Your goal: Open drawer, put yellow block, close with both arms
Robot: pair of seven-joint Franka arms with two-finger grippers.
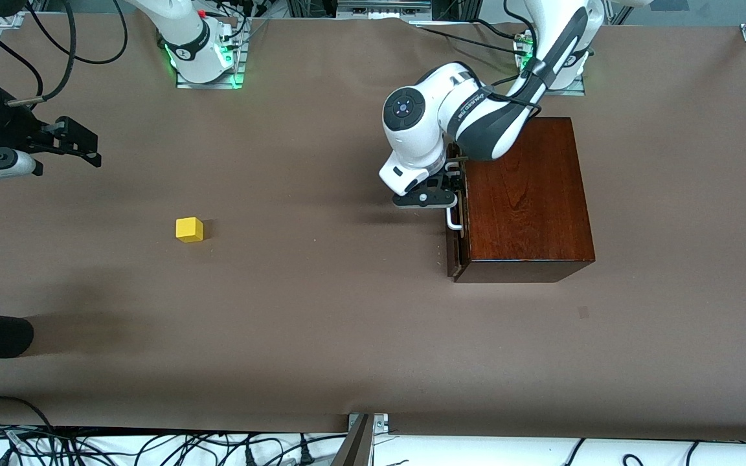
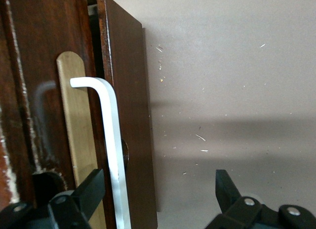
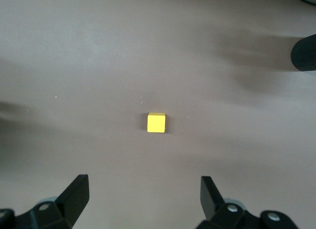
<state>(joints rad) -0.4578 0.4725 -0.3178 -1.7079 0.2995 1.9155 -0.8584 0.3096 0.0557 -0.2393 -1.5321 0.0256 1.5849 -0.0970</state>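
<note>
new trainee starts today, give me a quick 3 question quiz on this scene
1. True or false: the yellow block lies inside the drawer.
2. Which gripper is at the drawer's white handle?
3. The right gripper's fingers are: A) open, B) shut on the block.

Key:
1. False; it lies on the table, toward the right arm's end.
2. The left gripper, fingers open with the handle between them.
3. A

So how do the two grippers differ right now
The left gripper is at the drawer, its open fingers straddling the white handle; the right gripper hangs over bare table, around nothing. The left is low at the box front; the right is up in the air, with the block below. Both are open.
</note>
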